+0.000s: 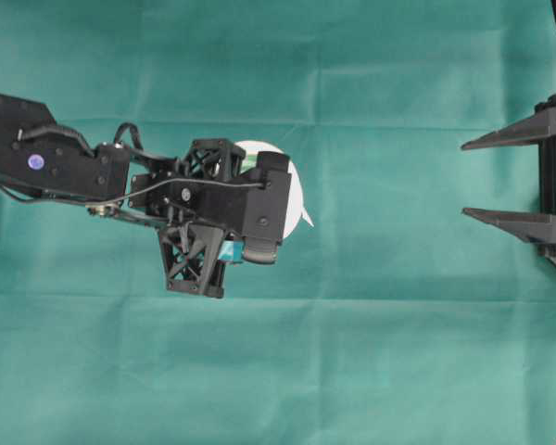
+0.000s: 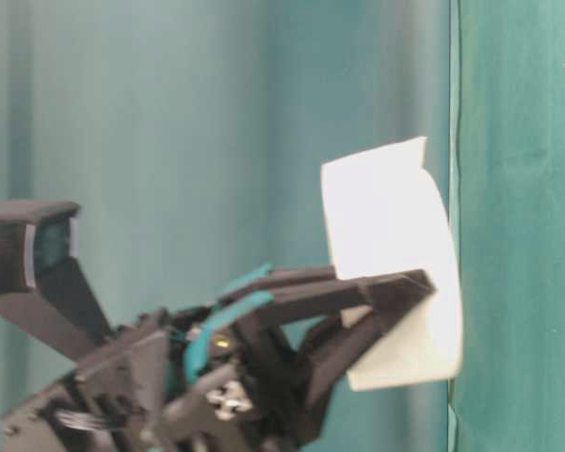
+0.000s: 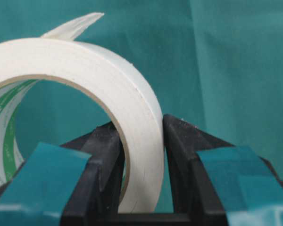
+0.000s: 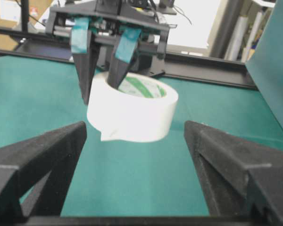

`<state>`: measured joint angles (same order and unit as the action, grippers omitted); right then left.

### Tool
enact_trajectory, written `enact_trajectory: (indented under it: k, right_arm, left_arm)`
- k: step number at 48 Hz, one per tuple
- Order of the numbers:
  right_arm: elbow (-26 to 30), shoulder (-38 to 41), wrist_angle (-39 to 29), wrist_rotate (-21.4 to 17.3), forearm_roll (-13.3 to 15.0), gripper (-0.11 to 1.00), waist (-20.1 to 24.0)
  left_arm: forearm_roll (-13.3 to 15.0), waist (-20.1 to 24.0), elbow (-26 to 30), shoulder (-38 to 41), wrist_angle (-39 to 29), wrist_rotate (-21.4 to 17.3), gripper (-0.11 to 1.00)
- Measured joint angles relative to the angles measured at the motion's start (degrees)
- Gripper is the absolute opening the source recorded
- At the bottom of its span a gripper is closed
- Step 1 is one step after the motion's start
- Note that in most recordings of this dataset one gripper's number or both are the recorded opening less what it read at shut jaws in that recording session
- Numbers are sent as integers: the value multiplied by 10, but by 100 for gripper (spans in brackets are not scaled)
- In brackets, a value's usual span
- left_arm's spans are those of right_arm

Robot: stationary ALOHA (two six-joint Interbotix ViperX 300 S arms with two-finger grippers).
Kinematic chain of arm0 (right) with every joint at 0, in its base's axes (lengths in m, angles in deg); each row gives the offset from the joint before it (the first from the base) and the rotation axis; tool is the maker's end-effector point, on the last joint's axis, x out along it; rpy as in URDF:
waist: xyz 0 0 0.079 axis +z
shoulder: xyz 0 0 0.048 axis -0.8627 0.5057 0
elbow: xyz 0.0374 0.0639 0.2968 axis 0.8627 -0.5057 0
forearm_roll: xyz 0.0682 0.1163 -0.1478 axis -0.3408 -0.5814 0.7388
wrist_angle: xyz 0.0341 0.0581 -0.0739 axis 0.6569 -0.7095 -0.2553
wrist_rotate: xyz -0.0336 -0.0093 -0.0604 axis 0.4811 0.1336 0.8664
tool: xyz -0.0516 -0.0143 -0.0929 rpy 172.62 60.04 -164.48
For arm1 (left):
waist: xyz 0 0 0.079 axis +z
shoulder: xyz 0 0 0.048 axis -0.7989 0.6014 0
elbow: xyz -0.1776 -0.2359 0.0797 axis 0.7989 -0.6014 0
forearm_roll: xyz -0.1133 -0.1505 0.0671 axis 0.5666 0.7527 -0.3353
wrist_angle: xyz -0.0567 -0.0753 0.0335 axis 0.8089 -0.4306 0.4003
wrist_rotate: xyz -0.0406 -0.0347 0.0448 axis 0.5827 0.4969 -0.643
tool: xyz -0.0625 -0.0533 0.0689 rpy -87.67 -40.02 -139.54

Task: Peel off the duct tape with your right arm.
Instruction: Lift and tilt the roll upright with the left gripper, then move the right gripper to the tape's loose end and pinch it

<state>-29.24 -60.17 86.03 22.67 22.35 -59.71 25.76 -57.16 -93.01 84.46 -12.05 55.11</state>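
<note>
I can't read any words. The tape (image 3: pixel 108 94) core has green marks, too blurry to make out.

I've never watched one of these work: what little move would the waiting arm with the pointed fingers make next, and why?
Probably it should ease forward toward the loose strip end. The left gripper is shut on the wall of the duct tape, one finger inside the ring and one outside, steadying it. The right gripper stands open and well apart from the roll, and the strip end points its way.
</note>
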Motion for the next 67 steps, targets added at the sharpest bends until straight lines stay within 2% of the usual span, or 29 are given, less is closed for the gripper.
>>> enact_trajectory:
  k: [15, 23, 30, 55, 67]
  right_arm:
    - [-1, 0, -2, -3, 0, 62, 0]
    - [7, 15, -2, -27, 1, 62, 0]
    - [26, 64, -1, -44, 2, 62, 0]
    - [139, 279, 26, -44, 2, 62, 13]
    - [175, 341, 40, -45, 2, 62, 14]
  left_arm:
    - [0, -1, 46, -1, -33, -18, 22]
    - [0, 0, 47, 0, -34, -17, 22]
    - [-1, 1, 50, 0, -34, -15, 22]
    - [-1, 4, 54, 0, -34, -12, 22]
    - [0, 4, 54, 0, -34, -12, 22]
